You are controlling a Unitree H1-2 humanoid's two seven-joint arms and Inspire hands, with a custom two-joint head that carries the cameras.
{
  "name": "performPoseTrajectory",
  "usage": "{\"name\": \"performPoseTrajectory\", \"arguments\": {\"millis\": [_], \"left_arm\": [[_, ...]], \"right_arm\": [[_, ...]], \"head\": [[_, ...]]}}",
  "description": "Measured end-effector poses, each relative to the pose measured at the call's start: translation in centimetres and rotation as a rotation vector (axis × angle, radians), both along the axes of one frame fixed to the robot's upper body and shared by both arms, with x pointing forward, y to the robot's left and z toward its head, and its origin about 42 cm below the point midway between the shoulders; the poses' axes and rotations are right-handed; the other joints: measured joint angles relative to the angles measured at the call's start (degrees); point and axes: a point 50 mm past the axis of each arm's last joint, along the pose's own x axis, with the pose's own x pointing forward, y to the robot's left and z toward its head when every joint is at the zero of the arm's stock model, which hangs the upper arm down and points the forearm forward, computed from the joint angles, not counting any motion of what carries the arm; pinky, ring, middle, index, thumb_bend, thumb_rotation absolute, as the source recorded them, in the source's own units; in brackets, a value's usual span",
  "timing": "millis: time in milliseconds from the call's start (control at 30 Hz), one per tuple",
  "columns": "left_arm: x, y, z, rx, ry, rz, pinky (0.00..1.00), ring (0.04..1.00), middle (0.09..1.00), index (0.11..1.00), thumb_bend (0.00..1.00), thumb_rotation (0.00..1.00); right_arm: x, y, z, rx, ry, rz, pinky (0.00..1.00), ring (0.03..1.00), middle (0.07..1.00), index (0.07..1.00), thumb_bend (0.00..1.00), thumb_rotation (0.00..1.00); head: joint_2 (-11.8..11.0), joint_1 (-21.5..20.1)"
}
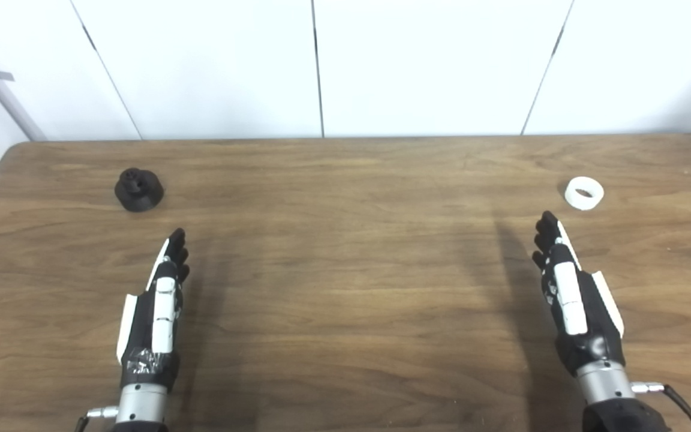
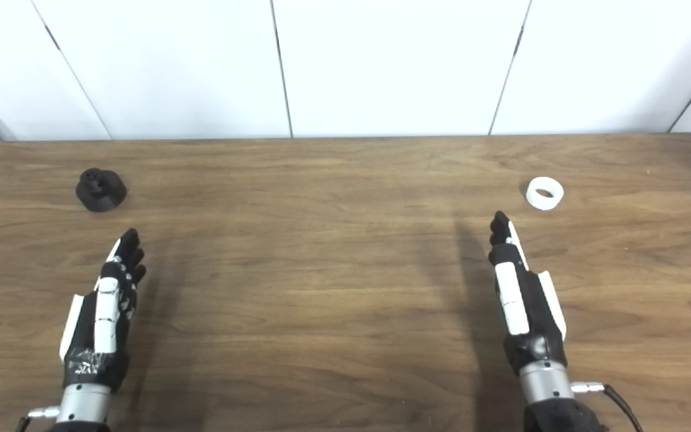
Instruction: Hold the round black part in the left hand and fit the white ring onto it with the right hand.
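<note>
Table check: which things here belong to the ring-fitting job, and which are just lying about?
Belongs to the job:
- round black part, far left, untouched
- white ring, far right, untouched
- left hand, open
- right hand, open

Just lying about:
- nothing else on the wooden table

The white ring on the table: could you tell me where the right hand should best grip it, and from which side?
Probably across its outer wall, from above: the white ring lies flat, hole up, just beyond the open right hand.
</note>
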Motion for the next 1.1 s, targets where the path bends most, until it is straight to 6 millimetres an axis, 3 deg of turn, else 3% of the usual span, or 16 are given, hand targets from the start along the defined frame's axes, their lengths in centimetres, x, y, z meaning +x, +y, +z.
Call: {"name": "performPoseTrajectory", "arguments": {"millis": [400,667,833,1100], "left_arm": [[0.0,0.0,0.0,0.000,-0.001,-0.001,1.00,1.000,1.000,0.977,0.41,1.00],[0.1,-0.3,0.0,0.035,0.003,-0.006,1.00,1.000,0.989,0.961,0.44,0.97],[0.1,-0.7,-0.5,0.060,0.001,-0.017,1.00,1.000,0.987,0.959,0.46,0.94],[0.2,-0.9,-1.3,0.071,0.006,-0.007,1.00,0.999,0.986,0.954,0.48,0.89]], "right_arm": [[0.0,0.0,0.0,-0.001,-0.004,-0.005,1.00,1.000,0.991,0.996,0.61,1.00],[0.0,-0.1,0.0,-0.002,-0.002,-0.007,1.00,1.000,0.992,1.000,0.58,1.00],[-0.1,-0.2,-0.3,0.000,0.002,-0.009,1.00,1.000,0.994,1.000,0.54,1.00],[0.0,-0.5,-0.9,0.011,0.007,-0.002,1.00,1.000,1.000,1.000,0.46,1.00]], "head": [[-0.3,0.9],[-3.1,6.0],[-6.1,10.8],[-8.6,13.0]]}}
